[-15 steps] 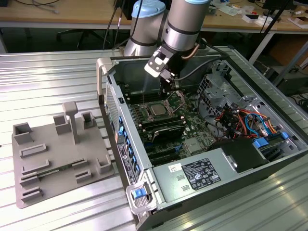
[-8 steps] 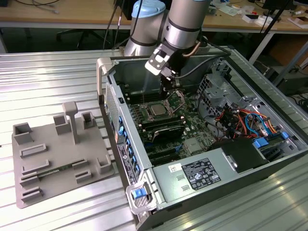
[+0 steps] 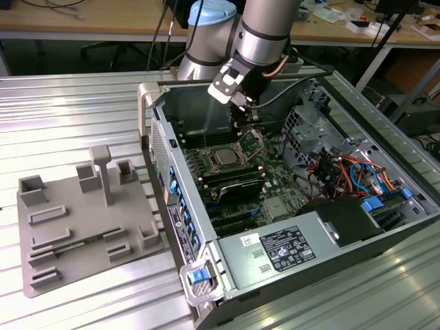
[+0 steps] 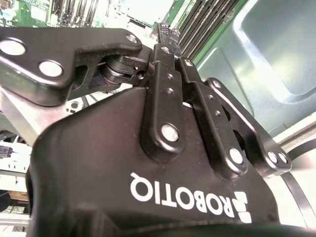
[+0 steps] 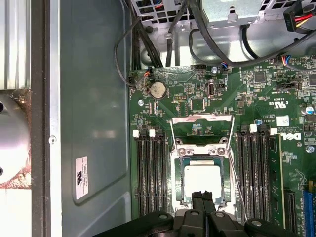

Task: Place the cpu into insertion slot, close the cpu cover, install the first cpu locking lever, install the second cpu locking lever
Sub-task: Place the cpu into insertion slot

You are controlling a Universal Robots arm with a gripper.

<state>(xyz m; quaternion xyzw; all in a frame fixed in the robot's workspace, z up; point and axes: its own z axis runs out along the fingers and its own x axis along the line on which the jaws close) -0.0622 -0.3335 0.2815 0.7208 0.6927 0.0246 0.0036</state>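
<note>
Sitting flat in the insertion slot (image 5: 180, 183), the cpu (image 5: 201, 178) is one small square chip with a pale silvery-grey metal top, framed by the slot's silver rim on the green circuit board. In the exterior view it lies near the middle of the one open computer case (image 3: 196, 103). The one cpu cover (image 5: 202, 117), a thin silver frame with a large central window, stands raised on its hinge at about two o'clock from the chip and does not lie over it. The single gripper (image 5: 203, 196) hangs just above the chip, at about one o'clock from it in the exterior view. Its two black fingers (image 5: 197, 199) are pressed together with nothing between them. Two banks of long black memory slots (image 5: 152, 173) flank the slot, one on each side. One grey fixture tray (image 3: 75, 227) lies at nine o'clock from the case.
</note>
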